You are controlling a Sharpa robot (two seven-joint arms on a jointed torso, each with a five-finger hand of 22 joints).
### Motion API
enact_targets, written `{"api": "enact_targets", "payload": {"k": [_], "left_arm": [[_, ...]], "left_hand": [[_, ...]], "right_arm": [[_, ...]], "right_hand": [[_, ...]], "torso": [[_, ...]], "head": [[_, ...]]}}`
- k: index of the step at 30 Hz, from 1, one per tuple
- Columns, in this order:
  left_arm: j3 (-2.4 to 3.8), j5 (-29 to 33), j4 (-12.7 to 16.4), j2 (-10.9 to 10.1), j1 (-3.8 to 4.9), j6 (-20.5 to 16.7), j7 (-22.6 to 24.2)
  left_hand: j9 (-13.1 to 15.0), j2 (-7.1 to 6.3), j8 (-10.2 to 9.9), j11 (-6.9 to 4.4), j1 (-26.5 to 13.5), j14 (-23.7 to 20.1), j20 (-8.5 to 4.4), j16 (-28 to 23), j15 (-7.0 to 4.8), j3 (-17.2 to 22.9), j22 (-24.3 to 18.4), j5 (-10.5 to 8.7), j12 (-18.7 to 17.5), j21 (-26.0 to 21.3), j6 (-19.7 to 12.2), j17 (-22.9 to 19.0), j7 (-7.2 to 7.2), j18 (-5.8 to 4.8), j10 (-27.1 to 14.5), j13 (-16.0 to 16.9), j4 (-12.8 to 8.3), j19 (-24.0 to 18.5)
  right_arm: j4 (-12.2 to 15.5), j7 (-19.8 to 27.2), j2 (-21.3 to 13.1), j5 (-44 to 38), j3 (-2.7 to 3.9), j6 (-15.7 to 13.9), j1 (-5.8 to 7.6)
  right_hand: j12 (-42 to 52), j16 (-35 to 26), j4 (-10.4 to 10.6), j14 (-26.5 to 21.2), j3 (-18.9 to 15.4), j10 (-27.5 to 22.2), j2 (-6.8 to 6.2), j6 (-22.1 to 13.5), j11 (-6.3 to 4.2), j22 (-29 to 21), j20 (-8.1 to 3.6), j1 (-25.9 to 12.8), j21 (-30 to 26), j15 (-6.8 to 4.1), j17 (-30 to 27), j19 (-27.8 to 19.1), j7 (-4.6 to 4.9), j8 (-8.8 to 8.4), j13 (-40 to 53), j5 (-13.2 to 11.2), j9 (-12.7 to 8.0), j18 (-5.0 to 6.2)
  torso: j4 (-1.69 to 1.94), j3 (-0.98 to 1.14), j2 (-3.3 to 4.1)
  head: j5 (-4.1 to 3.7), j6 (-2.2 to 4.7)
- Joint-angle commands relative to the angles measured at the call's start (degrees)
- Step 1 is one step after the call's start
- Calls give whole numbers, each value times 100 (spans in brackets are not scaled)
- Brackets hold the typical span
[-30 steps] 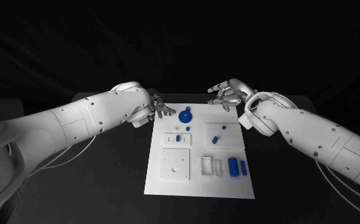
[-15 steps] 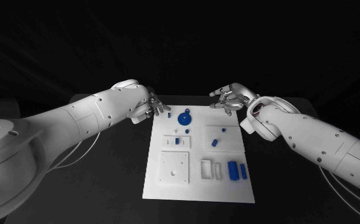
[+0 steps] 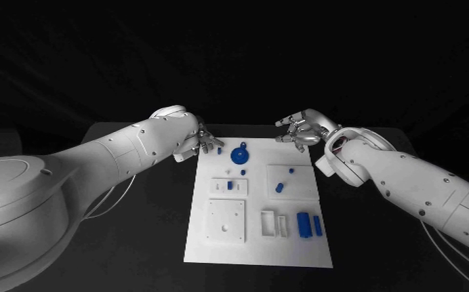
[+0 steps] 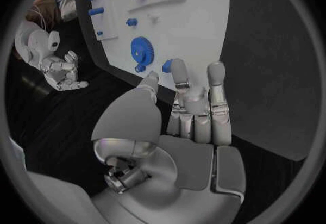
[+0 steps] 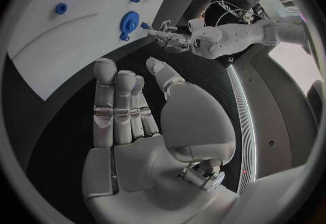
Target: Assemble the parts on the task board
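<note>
While the board [image 3: 256, 200] lies between them, my 2 hands hold nothing.
Left hand [image 3: 200, 140] and right hand [image 3: 299, 129] hover spread-fingered at its far corners.

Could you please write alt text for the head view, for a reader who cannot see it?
Two white robot arms reach over a black table, the left robot hand and right robot hand empty at the far corners of a white task board. Small blue parts lie on the board, including a round blue gear near its far edge.

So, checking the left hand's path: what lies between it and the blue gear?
In the head view, between the left hand and the gear lies one small blue piece on bare white board.
</note>
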Motion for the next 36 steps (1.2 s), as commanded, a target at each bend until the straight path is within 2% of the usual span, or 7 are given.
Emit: {"api": "enact_targets", "payload": {"k": [1,9,15,23,26,30,36], "left_arm": [[-9,-82,-49,48,-4,247,136],[-65,-100,-171,131,-45,311,204],[-72,-72,-202,141,-58,303,249],[-72,-34,-208,148,-61,289,274],[-72,-13,-213,149,-61,270,281],[-72,40,-222,154,-62,258,305],[-71,119,-236,172,-62,232,345]], "left_hand": [[-14,-39,22,46,0,-18,6,26,14,-3,107,-32,-27,-19,-15,8,1,-62,238,7,15,10],[-33,1,20,49,3,-32,9,19,16,-23,107,-11,-44,-21,-21,-12,5,-63,237,3,-24,1],[-58,167,28,44,-6,-28,9,37,15,-147,105,41,-29,-17,3,0,-2,-60,238,11,-186,5],[-66,328,28,45,52,-26,13,42,17,-242,106,49,-28,-15,18,-2,-2,-58,239,7,-339,-1],[-69,496,26,44,140,-32,14,33,18,-300,106,48,-39,-18,17,-18,-4,-58,238,1,-448,-4],[-68,624,27,42,225,-41,12,22,17,-335,106,51,-58,-22,15,-38,-11,-61,236,-5,-511,-8],[-62,704,27,42,344,-54,13,15,18,-360,105,26,-76,-33,2,-55,-10,-65,236,-7,-552,-20]], "right_arm": [[14,39,11,-2,4,-16,5],[14,42,40,-5,14,-25,10],[8,40,48,-6,18,-24,13],[-5,36,63,-6,18,-16,16],[-11,34,69,-6,19,-11,17],[-17,31,76,-7,19,-2,17],[-25,26,84,-7,19,6,17]], "right_hand": [[19,-27,19,-22,18,15,-26,-19,2,251,13,-51,-32,-15,-8,220,11,2,-5,21,7,104],[19,-27,19,-22,18,15,-26,-19,2,251,13,-51,-32,-15,-8,220,11,2,-5,21,7,104],[19,-27,19,-22,18,15,-26,-19,2,251,13,-51,-32,-15,-8,220,11,2,-5,21,7,104],[17,-32,22,-16,39,21,-37,-12,1,253,12,-48,-22,-17,-9,225,10,2,-14,24,7,103],[17,-32,22,-16,39,21,-37,-12,1,253,12,-48,-22,-17,-9,225,10,2,-14,24,7,103],[17,-32,22,-16,39,21,-37,-12,1,253,12,-48,-22,-17,-9,225,10,2,-14,24,7,103],[17,-32,22,-16,39,21,-37,-12,1,253,12,-48,-22,-17,-9,225,10,2,-14,24,7,103]], "torso": [[-21,-3,28],[-29,-5,29],[-16,2,23],[-11,-3,23],[-10,-2,26],[-8,-3,27],[-6,-4,30]], "head": [[6,9],[-2,-5],[-21,-20],[-35,-22],[-38,-15],[-41,-19],[-42,-18]]}}
